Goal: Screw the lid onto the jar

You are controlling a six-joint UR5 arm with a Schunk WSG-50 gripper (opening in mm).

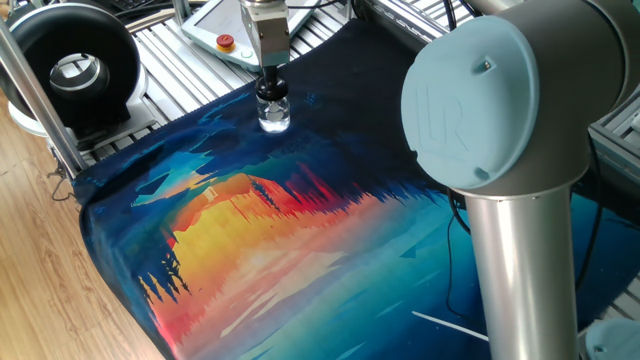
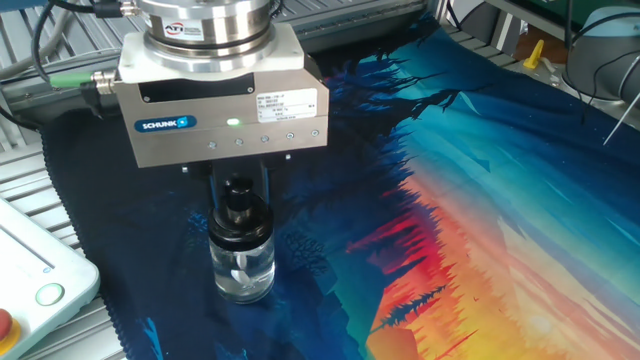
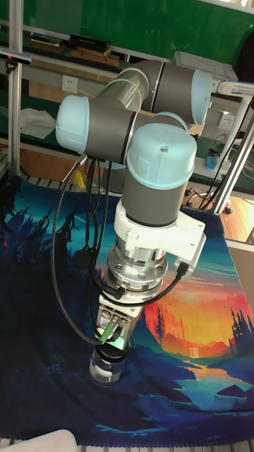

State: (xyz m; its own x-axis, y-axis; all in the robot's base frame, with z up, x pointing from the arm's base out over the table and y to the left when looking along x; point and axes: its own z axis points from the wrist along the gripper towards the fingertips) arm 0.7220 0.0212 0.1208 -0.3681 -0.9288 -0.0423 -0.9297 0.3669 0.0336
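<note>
End effector on the jar's cap
The silver two-finger end effector (image 2: 238, 195) gripped the small black bulb-topped lid (image 2: 238, 198) atop the tiny clear glass jar (image 2: 241, 268)

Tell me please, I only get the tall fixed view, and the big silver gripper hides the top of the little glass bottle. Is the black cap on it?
Observer: Yes. In the other fixed view the small black lid with the rounded top sits on the neck of the tiny clear glass jar.
Operator: Is the gripper holding it?
Observer: The gripper has its two fingers on either side of the lid. I cannot tell whether they squeeze it.
Operator: Is anything inside the jar?
Observer: A small white bit lies at its bottom.
</note>
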